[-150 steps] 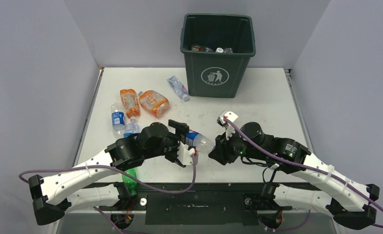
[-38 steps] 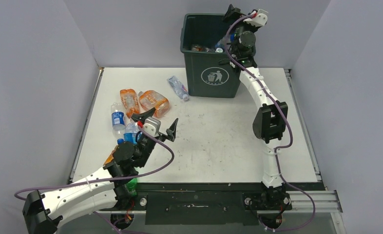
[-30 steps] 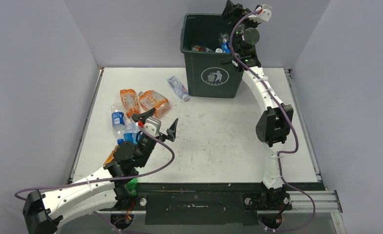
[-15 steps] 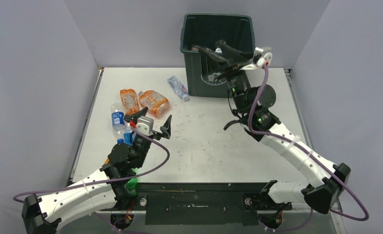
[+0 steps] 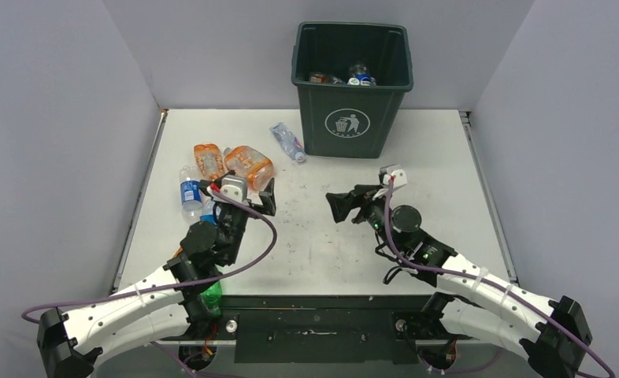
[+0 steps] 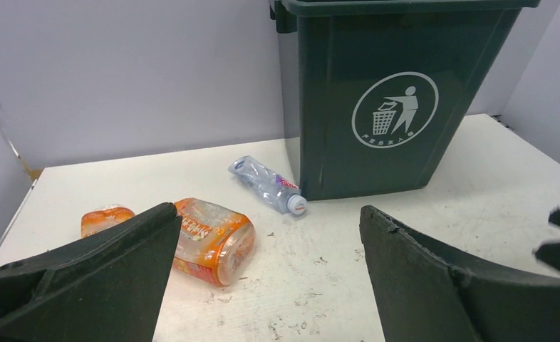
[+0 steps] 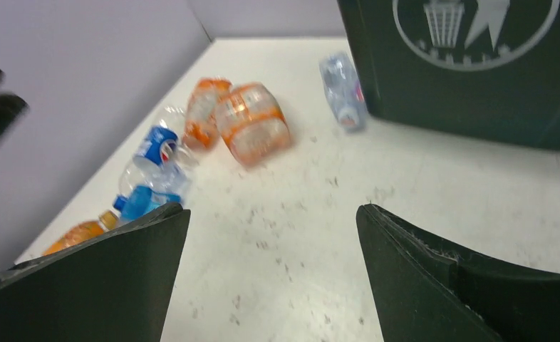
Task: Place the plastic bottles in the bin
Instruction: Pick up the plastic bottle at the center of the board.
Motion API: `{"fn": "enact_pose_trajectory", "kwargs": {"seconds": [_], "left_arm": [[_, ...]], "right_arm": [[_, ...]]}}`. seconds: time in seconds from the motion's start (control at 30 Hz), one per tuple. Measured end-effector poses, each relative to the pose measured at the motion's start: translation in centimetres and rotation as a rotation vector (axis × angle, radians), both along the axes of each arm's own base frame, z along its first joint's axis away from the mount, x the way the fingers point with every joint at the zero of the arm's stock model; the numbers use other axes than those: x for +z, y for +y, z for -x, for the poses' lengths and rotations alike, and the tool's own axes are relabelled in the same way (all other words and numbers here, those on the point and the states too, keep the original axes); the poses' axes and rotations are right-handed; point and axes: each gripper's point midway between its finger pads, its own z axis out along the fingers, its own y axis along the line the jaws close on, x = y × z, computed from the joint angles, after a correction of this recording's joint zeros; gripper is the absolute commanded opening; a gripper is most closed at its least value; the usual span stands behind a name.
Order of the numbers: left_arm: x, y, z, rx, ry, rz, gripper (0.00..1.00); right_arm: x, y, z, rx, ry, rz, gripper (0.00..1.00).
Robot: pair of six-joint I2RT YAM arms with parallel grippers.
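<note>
Both hands free at this moment. My left gripper (image 5: pixel 242 195) is spread wide with nothing in it, hovering over the left side of the surface (image 5: pixel 416 165). My right gripper (image 5: pixel 344 203) is wide too and empty, high over the middle and aimed left.

Score check. The bin (image 5: pixel 322 102) stands upright at the far edge, logo facing me. Down inside it I can see a heap of binned bottles (image 5: pixel 355 77): caps and clear plastic, too jumbled to count. So part of the job is banked.

Now what's left. A fat orange bottle (image 5: pixel 250 167) lies just ahead of my left gripper, with a second orange bottle (image 5: pixel 209 161) just beside it. A clear bottle (image 5: pixel 288 142) lies just beside the bin's front left corner, cap toward me. Near the left edge there's a blue-labelled bottle (image 5: pixel 189 191), and a blue-capped bottle (image 5: pixel 208 211) is partly hidden under my left gripper. An amber bottle (image 7: pixel 78 231) lies further toward me, by my left arm. A green bottle (image 5: pixel 209 290) sits at the near edge beside the base.

That makes seven I can count out here, all on the left half. I'd judge there are several more trips ahead.
</note>
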Motion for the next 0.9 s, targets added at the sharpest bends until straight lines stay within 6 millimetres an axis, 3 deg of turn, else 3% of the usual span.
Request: {"fn": "enact_pose_trajectory", "kwargs": {"seconds": [0.13, 0.2, 0.3, 0.4, 0.5, 0.57, 0.9], "left_arm": [[-0.1, -0.1, -1.0, 0.04, 0.069, 0.017, 0.96], [-0.3, 0.8, -1.9, 0.067, 0.12, 0.062, 0.96], [-1.7, 4.8, -4.1, 0.178, 0.207, 0.167, 0.96], [-5.3, 10.3, -5.6, 0.329, 0.343, 0.285, 0.96], [-9.1, 14.9, -5.6, 0.469, 0.481, 0.397, 0.96], [-11.4, 16.8, -5.0, 0.544, 0.558, 0.459, 0.96], [-20.9, 16.0, -2.9, 0.653, 0.916, 0.518, 0.98]], "right_arm": [[-5.7, -1.2, 0.8, -0.028, 0.124, 0.049, 0.9], [-7.8, -1.8, 1.1, -0.048, 0.171, 0.057, 0.9], [-10.6, -2.6, 1.7, -0.071, 0.236, 0.059, 0.9], [-12.7, -2.9, 2.3, -0.081, 0.291, 0.051, 0.9], [-13.7, -3.0, 2.7, -0.074, 0.321, 0.043, 0.9], [-14.0, -2.8, 2.8, -0.064, 0.328, 0.034, 0.9], [-13.8, -2.0, 3.0, -0.031, 0.33, -0.008, 0.9]]}}
